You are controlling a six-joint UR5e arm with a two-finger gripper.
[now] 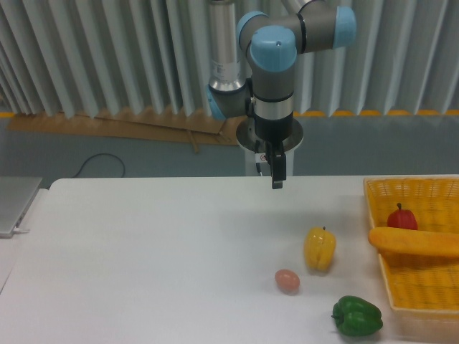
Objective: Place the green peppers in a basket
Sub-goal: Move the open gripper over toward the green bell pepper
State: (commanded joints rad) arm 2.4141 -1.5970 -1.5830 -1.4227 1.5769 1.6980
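resting on table (143, 251): everything below, largest first.
basket (412, 287): right edge, cut off by the frame; holds a long orange vegetable (416, 241) and a small red pepper (402, 216).
green pepper (356, 316): on the table just left of the basket, outside it.
yellow pepper (320, 248): upright, mid-table.
egg (287, 280): beside the yellow pepper.
my gripper (277, 179): hangs above the table, touching nothing; seen edge-on, so i cannot tell its spread.

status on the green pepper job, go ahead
Gripper up over the table, holding nothing. Green pepper on table, left of basket. Nothing blocking it.
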